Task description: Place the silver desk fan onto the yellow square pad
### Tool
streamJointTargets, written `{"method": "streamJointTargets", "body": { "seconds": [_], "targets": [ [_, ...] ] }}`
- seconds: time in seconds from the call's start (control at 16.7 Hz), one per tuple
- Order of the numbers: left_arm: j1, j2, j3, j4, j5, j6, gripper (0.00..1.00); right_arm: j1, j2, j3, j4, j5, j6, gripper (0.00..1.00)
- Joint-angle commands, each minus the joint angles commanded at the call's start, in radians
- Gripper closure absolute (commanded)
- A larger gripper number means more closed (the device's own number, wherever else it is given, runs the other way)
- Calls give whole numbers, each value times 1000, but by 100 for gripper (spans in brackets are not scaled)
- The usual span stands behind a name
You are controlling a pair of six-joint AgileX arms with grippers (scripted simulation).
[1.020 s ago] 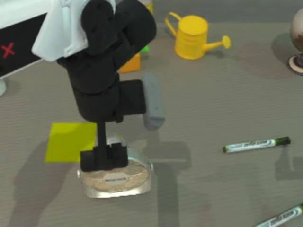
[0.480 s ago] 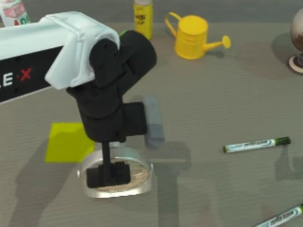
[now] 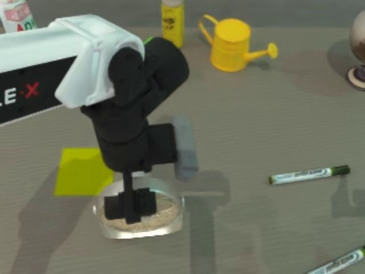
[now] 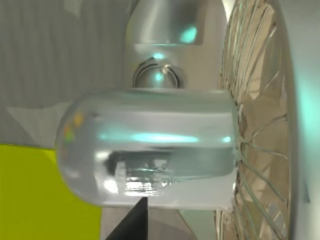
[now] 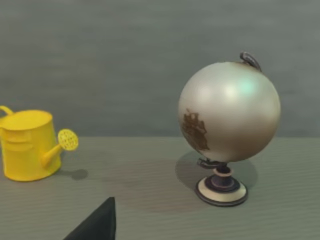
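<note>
Left end effector [image 3: 130,205] of mine hangs straight down over the silver desk fan [image 3: 165,220], its dark fingers low against the beige speckled grille; whether they are spread or clamped on the housing I cannot tell from either view. The fan stands upright on the grey surface [image 3: 256,125], at about 7 o'clock from the middle of the top view, with the yellow square pad [image 3: 80,171] just beside it at its 10 o'clock, seemingly touching or nearly so. In the left wrist view the shiny rounded housing [image 4: 150,155] fills the frame, the pad [image 4: 40,200] showing behind it. My right arm is parked off to the right, its wrist camera facing a globe [image 5: 229,112] and the yellow watering can [image 5: 27,145]. The risk I judge here is the polished, curved housing: a bite placed off-centre could let the fan slip or swing when lifted, and dragging it could nudge the thin pad out of place.
</note>
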Motion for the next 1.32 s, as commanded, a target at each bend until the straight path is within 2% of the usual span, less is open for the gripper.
{"method": "streamJointTargets", "body": {
  "seconds": [0.48, 1.08, 1.32],
  "targets": [
    [0, 0, 0, 0, 0, 0, 98, 0, 0, 0, 0, 0, 0, 0],
    [0, -1, 4, -4, 0, 2, 100, 0, 0, 0, 0, 0, 0, 0],
    [9, -7, 95, -102, 0, 1, 100, 0, 0, 0, 0, 0, 0, 0]
  ]
}}
